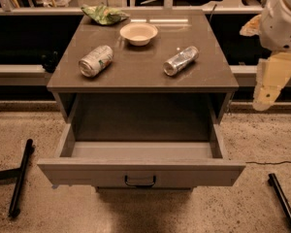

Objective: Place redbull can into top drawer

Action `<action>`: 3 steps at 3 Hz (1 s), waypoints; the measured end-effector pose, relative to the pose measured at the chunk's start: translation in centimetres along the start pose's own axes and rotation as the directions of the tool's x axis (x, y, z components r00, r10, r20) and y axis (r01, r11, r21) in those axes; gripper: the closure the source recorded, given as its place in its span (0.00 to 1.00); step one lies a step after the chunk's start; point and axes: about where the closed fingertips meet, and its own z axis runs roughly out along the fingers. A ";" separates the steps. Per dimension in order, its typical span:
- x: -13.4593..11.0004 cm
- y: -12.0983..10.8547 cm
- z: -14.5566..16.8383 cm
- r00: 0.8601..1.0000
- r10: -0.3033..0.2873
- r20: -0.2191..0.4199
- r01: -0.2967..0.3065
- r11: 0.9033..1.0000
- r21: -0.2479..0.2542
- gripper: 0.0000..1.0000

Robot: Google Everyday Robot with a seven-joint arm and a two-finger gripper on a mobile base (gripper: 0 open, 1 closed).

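Grey-brown and shallow, the wide top drawer [140, 171] stands pulled open nearest. Beyond it, on the brown surface [136, 74], the slim silver-blue redbull can [180, 60] lies on its side, long axis diagonal, one round end facing near-left, the other far-right. The cream hand [269, 84] hangs beyond the surface's right edge, well apart from the can; whether it is spread or closed cannot be told.

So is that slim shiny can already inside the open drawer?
No, the redbull can lies on the tabletop, with the gripper hanging at the view's right edge.
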 end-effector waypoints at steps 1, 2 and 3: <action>-0.5 -3.4 2.1 0.994 -0.108 0.020 0.108 0.994 -0.026 0.00; -1.8 -6.7 4.1 0.980 -0.179 0.088 0.183 0.982 -0.039 0.00; -5.6 -11.5 9.6 0.962 -0.226 0.154 0.234 0.971 -0.039 0.00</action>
